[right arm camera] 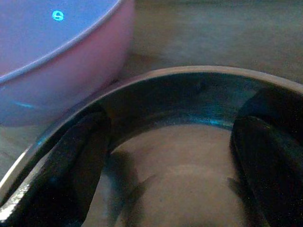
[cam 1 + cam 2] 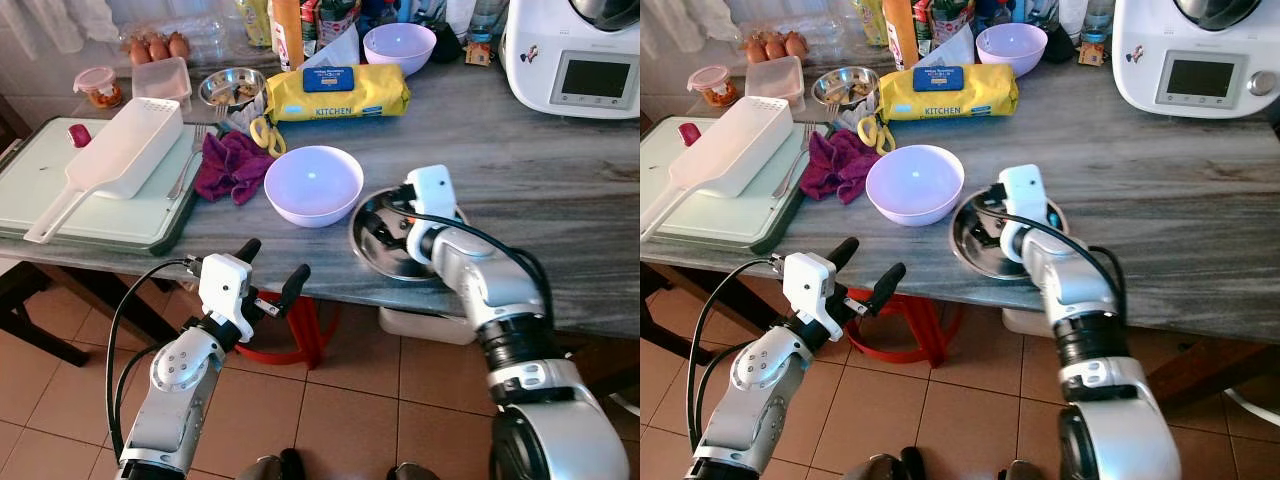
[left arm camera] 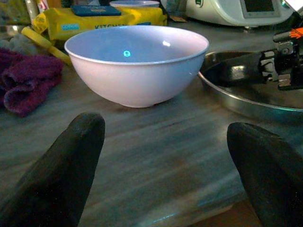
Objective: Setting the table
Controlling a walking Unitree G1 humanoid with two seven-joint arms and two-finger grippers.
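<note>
A lavender bowl (image 2: pixel 313 185) stands near the front edge of the grey table (image 2: pixel 560 200). A shallow steel dish (image 2: pixel 372 252) sits right beside it, on its right. My right gripper (image 2: pixel 387 231) is open, with both black fingers (image 1: pixel 71 161) down inside the dish, close to the rim on the bowl's side. In the left wrist view one of those fingers (image 3: pixel 241 71) lies across the dish (image 3: pixel 246 101). My left gripper (image 2: pixel 275 259) is open and holds nothing. It hovers just above table height at the front edge, pointing at the bowl (image 3: pixel 135 64).
A purple cloth (image 2: pixel 230 165), yellow scissors (image 2: pixel 265 135) and a yellow kitchen pack (image 2: pixel 335 92) lie behind the bowl. A white scoop (image 2: pixel 120 150) and a fork (image 2: pixel 187 165) rest on a green board (image 2: pixel 100 225) at left. Farther back stand a second lavender bowl (image 2: pixel 399 48) and a white appliance (image 2: pixel 575 55). A red stool (image 2: pixel 290 335) stands under the table.
</note>
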